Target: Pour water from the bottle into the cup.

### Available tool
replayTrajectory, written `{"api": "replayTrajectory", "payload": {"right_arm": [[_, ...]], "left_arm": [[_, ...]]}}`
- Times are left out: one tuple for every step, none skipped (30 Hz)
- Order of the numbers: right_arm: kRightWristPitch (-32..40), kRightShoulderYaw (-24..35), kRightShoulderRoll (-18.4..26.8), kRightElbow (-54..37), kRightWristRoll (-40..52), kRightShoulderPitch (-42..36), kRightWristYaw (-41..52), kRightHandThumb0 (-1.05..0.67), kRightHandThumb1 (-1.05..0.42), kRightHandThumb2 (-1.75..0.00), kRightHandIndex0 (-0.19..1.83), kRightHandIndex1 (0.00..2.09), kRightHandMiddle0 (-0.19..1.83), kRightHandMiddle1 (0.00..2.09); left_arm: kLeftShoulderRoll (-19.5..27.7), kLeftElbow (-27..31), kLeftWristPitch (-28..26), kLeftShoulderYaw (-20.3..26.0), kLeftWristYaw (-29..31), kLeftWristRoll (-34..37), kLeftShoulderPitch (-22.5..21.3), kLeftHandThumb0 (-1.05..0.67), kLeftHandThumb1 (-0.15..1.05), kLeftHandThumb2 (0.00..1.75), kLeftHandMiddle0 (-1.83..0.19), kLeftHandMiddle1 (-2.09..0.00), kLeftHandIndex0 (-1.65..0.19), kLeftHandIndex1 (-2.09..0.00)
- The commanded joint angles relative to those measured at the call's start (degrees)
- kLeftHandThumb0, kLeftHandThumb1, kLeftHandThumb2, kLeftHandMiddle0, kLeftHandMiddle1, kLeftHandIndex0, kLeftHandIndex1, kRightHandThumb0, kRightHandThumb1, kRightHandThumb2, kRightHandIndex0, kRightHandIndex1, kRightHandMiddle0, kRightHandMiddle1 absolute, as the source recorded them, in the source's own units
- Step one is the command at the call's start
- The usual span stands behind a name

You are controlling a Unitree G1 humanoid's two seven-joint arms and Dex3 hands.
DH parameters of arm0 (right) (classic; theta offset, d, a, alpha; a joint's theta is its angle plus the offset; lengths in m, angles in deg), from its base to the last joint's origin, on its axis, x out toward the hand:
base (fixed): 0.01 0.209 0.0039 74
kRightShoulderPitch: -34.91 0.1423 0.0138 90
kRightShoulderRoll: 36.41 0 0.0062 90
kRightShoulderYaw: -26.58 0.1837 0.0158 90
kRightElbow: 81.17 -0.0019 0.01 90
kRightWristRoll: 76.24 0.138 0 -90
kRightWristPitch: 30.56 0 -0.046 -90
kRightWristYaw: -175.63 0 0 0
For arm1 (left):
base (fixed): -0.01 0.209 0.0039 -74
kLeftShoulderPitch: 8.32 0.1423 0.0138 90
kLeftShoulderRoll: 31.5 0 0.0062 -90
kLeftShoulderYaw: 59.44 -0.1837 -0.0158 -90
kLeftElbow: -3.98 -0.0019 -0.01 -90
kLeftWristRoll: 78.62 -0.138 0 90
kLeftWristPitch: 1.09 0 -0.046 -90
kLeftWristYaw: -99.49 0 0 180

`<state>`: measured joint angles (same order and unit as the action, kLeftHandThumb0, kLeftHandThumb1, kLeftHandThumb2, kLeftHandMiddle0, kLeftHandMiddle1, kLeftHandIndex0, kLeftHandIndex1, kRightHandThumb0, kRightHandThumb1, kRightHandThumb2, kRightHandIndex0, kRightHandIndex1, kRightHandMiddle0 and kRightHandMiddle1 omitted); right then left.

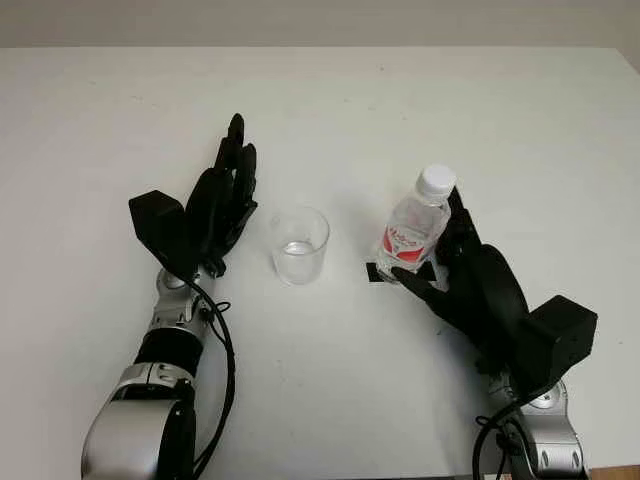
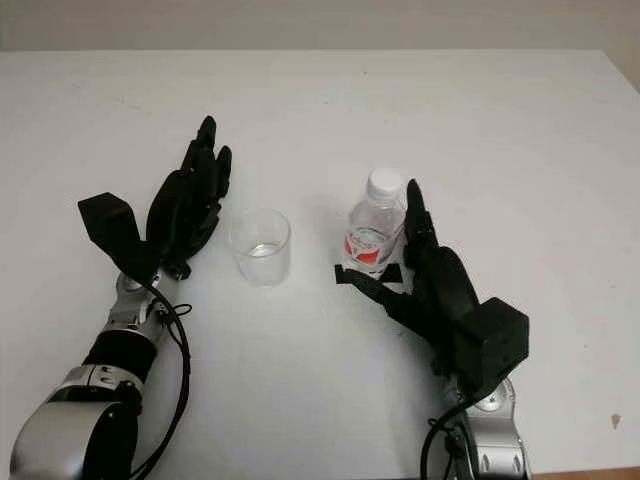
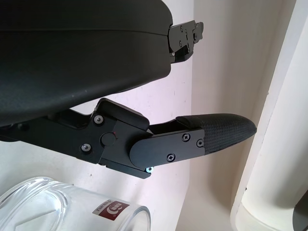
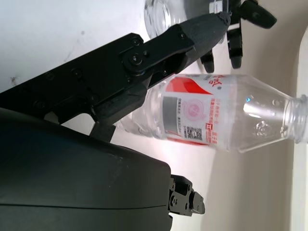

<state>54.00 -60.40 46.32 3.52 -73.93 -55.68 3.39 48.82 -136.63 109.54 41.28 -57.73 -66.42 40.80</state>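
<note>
Your right hand [image 1: 455,270] is at the water bottle [image 1: 412,235], which stands upright on the white table [image 1: 330,100], right of centre. The thumb crosses the near side of the label and the fingers rise behind the far side. From the right wrist view the digits look spread open beside the bottle's body, so count it as not yet gripped. The white cap [image 1: 435,181] is on the bottle, and that is worth noting before any pour. The clear plastic cup [image 1: 299,245] stands upright near the middle of the table, just left of the bottle and apart from it; there appears to be a little water in its bottom, but how much is hard to tell. Your left hand [image 1: 222,205] is open, holding nothing, just left of the cup and not touching it as far as can be seen. Progress, as a judgement: early stage. The bottle is not yet seized, lifted or tilted, so the grasp, the lift, the tilt over the cup and the pour itself are all left. Count: one bottle, one cap, one cup, two hands, one table.
</note>
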Motion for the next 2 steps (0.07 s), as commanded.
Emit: {"api": "replayTrajectory", "payload": {"right_arm": [[-1.94,0.29,-0.72,1.14,-1.01,0.01,-1.39,-0.98,-0.91,-0.06,-0.19,0.00,-0.19,0.00],[-2.36,0.29,-1.04,1.65,-1.28,0.19,-2.07,-0.98,-0.92,-0.06,-0.19,0.00,-0.19,0.00]], "left_arm": [[0.09,-0.29,-0.19,0.02,-0.10,-0.14,1.26,-0.88,1.05,0.59,0.19,0.00,0.19,0.00],[0.15,-0.21,-0.01,-0.10,-0.13,-0.31,1.33,-0.88,1.05,0.60,0.19,0.00,0.19,0.00]]}}
